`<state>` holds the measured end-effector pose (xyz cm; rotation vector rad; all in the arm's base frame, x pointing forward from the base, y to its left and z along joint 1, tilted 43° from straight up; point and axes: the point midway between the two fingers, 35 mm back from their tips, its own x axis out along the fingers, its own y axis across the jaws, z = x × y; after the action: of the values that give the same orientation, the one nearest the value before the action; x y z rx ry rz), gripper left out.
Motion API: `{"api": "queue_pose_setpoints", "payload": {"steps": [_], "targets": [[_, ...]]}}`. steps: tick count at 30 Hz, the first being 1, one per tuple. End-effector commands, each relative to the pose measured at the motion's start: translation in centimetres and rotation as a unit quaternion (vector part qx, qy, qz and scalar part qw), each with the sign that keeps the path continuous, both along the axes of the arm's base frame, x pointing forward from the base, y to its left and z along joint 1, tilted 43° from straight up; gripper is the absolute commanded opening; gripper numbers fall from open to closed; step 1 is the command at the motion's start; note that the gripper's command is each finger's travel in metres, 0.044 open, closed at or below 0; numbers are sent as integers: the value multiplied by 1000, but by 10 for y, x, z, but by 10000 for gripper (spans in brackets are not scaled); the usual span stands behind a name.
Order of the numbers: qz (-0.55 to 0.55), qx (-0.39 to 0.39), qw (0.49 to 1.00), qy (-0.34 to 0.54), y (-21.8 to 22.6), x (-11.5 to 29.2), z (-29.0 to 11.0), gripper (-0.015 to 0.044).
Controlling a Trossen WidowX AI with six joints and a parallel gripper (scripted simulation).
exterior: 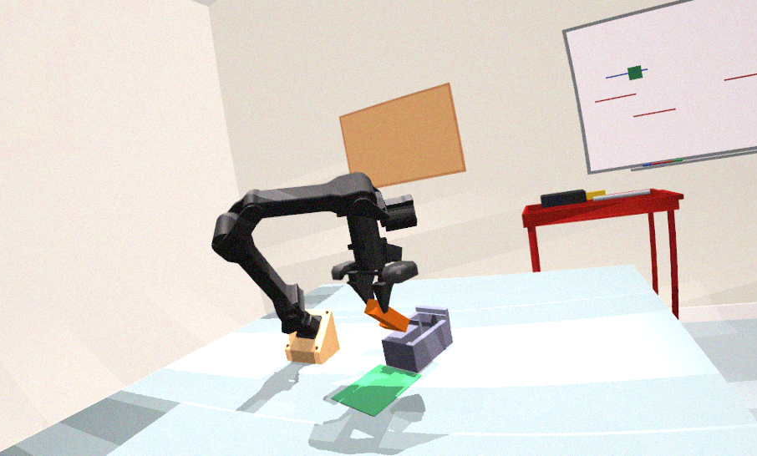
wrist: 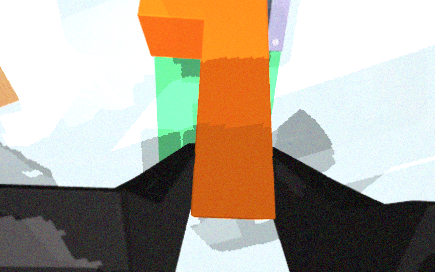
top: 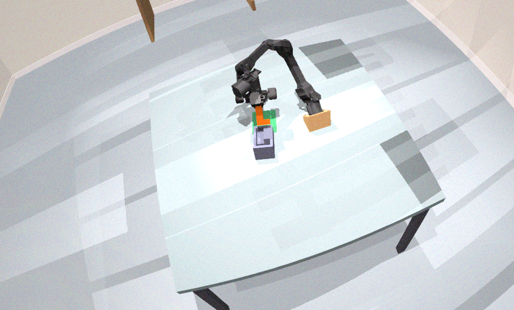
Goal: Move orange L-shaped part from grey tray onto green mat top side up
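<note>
The black pincer [exterior: 377,301] pinches the orange L-shaped part [exterior: 387,316] by its straight end, tilted, airborne between grey tray [exterior: 417,345] and green mat [exterior: 377,388]. It should level the part before lowering.

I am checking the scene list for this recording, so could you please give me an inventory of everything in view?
L-shaped part: one, orange, held tilted in the air, out of the tray's pocket.
Tray: one, grey, on the table, its pocket showing.
Mat: one, green, flat on the table beside the tray.
Table: one, pale glassy top, dark legs.
Side table: one, red, by the back wall, with a black block, a yellow item and a pale bar on it.
Whiteboard: one, white, grey frame, on the wall.
Board: one, tan, on the back wall.
Arm base: one, tan, on the table.
Arm: one, black.
Gripper: one, black, shut on the part's straight end.
</note>
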<state>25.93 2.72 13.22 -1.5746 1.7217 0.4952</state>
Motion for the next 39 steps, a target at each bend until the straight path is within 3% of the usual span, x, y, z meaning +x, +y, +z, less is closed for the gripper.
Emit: {"api": "queue_pose_setpoints", "payload": {"steps": [1, 12, 39], "targets": [[2, -1, 1000, -1, -13, -6, 12, 0], [2, -2, 1000, -1, -44, -22, 41, 0], [2, -2, 1000, -1, -67, -21, 16, 0]]}}
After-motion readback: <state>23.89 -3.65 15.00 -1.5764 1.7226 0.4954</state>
